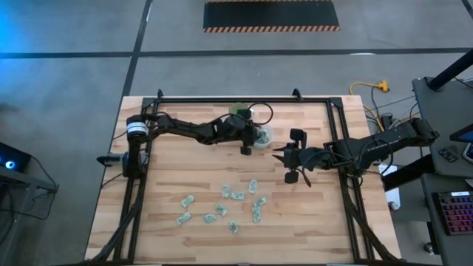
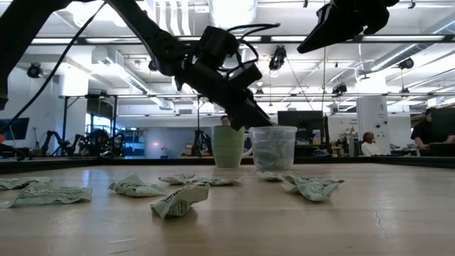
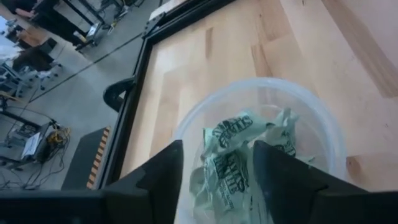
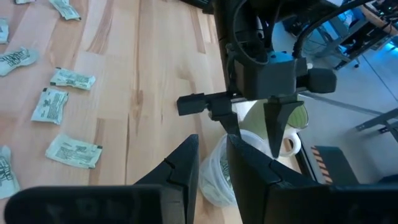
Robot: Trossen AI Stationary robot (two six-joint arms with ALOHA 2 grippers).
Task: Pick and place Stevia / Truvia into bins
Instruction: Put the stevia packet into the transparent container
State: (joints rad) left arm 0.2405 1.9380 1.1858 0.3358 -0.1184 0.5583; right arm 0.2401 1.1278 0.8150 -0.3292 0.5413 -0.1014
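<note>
Pale green-and-white paper sachets (image 1: 229, 203) of Stevia / Truvia lie scattered flat on the wooden table (image 1: 170, 244), well short of the clear plastic cup (image 1: 264, 135) on the side nearer the table's front edge, while a crumpled heap more already sits inside the cup. Left of the cup, the left hand (image 1: 246, 144) hangs over its rim with fingers spread and nothing between them, the wrist view looking at a slant onto the packets within. Right of the cup, the right hand (image 1: 290, 157) waits raised above the table, its fingers nearly closed on nothing.

Each sachet looks featherlight, thin and limp, likely to crease or slide on the boards rather than resist a pinch; a grip across the short width at mid-length, or on a lifted crumpled edge, seems safest. Their long axes point every which way, few aligned, several buckled slightly off the wood. A green mug (image 1: 238, 111) stands just behind the cup.
</note>
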